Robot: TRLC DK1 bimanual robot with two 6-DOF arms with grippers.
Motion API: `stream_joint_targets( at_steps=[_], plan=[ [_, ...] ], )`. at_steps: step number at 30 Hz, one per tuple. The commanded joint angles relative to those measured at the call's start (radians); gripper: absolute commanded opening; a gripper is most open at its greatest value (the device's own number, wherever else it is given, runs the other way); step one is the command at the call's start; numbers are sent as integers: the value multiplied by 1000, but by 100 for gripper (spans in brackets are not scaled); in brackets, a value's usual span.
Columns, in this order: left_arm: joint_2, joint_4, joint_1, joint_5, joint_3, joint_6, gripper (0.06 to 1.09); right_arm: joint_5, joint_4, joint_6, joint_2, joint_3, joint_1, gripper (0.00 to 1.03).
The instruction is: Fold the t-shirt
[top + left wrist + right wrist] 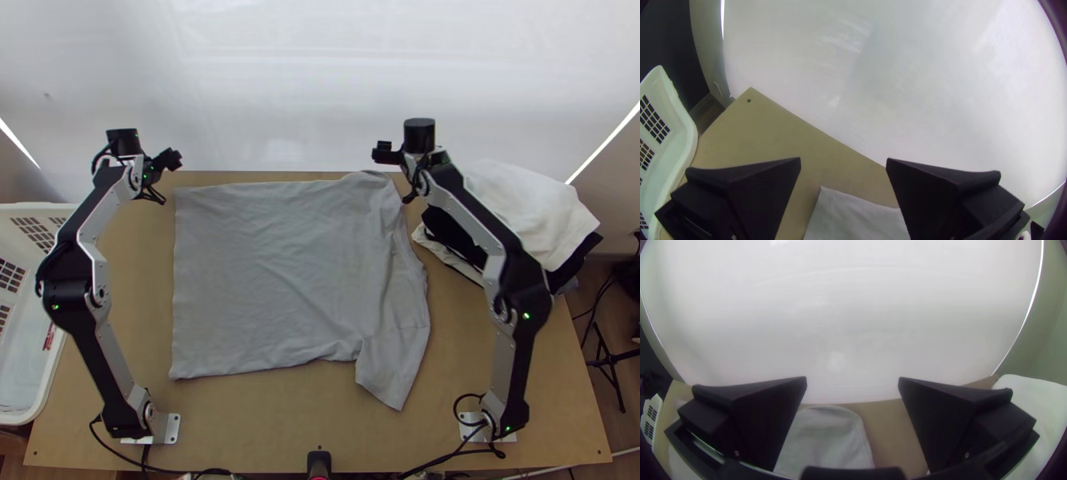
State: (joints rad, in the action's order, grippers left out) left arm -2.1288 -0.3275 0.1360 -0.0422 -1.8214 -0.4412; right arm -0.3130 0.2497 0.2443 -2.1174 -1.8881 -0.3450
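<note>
The plain grey t-shirt of thin, soft-looking knit lies spread and slightly rippled on the bases' side of both pairs of jaws, its hem toward the left one and its collar toward the right. The black wide-fingered left gripper stands well open with nothing between its fingers, near the far hem corner; the matching right gripper is just as wide and holds nothing, near the far shoulder. The cloth should be light and limp, hard to break but quick to sag or wrinkle when pulled from one point. I would pinch those two spots, a little in from the edge, and lift together, keeping the fabric lightly taut between the jaws.
</note>
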Motion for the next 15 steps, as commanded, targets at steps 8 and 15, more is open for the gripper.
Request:
stream_joint_targets(
  at_steps=[8,15],
  plan=[
    [434,-16,1,28,306,50,105,-6,796,205,467,342,-132,98],
    [604,-12,-18,50,491,62,105,20,556,251,996,917,-195,98]
  ],
)
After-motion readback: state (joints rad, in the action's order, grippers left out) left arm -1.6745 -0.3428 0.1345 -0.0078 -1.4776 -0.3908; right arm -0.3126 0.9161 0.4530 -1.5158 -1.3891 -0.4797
